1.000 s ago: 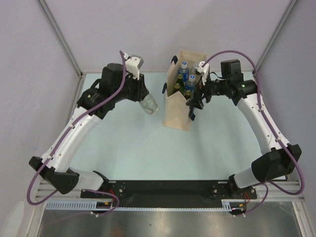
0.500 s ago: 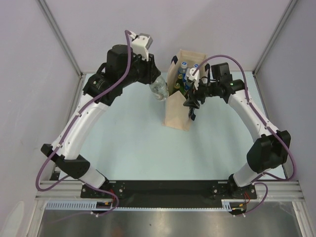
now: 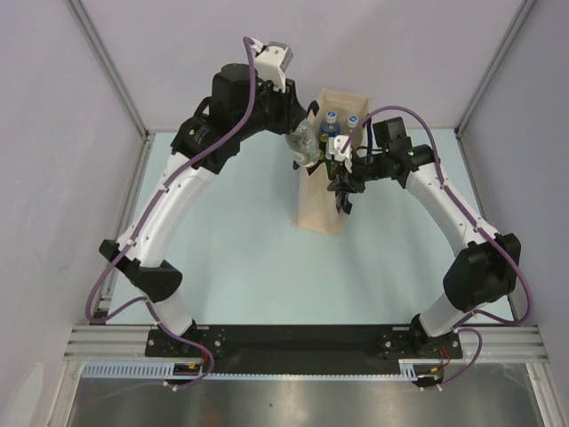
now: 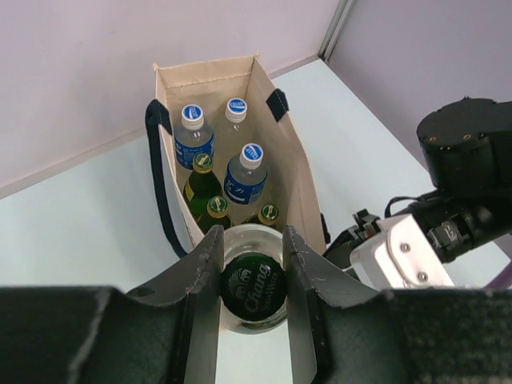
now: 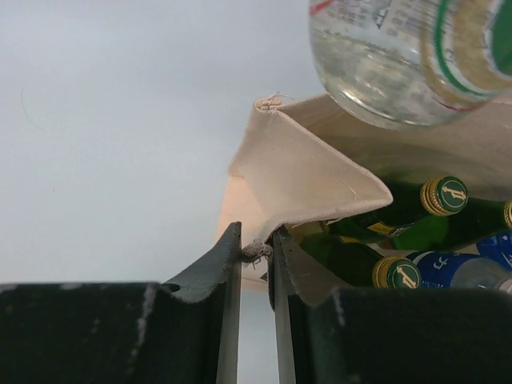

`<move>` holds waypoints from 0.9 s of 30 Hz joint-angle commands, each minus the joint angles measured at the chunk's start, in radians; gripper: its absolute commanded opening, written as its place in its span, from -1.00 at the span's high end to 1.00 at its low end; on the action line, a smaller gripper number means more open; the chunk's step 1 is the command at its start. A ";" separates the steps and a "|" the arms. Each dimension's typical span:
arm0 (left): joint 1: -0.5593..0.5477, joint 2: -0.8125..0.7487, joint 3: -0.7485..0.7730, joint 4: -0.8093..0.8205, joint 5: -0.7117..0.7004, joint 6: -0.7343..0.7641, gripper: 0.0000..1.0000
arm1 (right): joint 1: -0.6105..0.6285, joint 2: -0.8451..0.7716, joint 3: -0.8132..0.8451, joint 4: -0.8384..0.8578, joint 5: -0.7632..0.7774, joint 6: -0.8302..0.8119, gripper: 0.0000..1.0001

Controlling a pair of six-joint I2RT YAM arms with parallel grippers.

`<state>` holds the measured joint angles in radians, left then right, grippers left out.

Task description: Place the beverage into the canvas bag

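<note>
Under the left jaws, canvas bag [image 4: 212,76] stands upright, mouth open, bottles [image 4: 244,172] inside. Clear beverage [image 4: 254,290] is clamped between left gripper [image 4: 250,240] jaws, above bag's near end. Narrow jaws of right gripper [image 5: 256,234] pinch bag rim corner, fabric between them.
</note>
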<state>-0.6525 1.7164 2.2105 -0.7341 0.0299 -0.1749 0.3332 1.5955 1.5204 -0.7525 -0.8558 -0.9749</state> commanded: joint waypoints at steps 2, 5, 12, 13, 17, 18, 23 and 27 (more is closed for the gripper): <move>-0.015 -0.002 0.095 0.226 0.010 -0.038 1.00 | 0.029 -0.016 -0.011 -0.064 -0.058 -0.091 0.80; -0.016 0.021 0.107 0.251 0.010 -0.049 0.99 | 0.032 -0.020 -0.016 -0.074 -0.057 -0.116 0.86; -0.029 0.120 0.161 0.300 0.011 -0.060 0.99 | 0.032 -0.039 -0.023 -0.085 -0.045 -0.146 0.88; -0.030 0.133 0.164 0.309 0.011 -0.060 1.00 | 0.033 -0.040 -0.028 -0.085 -0.045 -0.146 0.88; -0.032 0.166 0.170 0.335 0.004 -0.066 1.00 | 0.036 -0.048 -0.040 -0.087 -0.042 -0.159 0.88; -0.032 0.169 0.169 0.343 0.001 -0.064 1.00 | 0.038 -0.049 -0.039 -0.091 -0.039 -0.166 0.88; -0.033 0.202 0.164 0.346 -0.013 -0.052 1.00 | 0.036 -0.055 -0.045 -0.123 -0.040 -0.225 0.88; -0.035 0.224 0.153 0.331 -0.001 -0.043 1.00 | 0.038 -0.058 -0.042 -0.137 -0.042 -0.243 0.89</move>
<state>-0.6785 1.9648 2.2856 -0.5850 0.0254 -0.2092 0.3462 1.5700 1.4902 -0.8082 -0.8566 -1.1805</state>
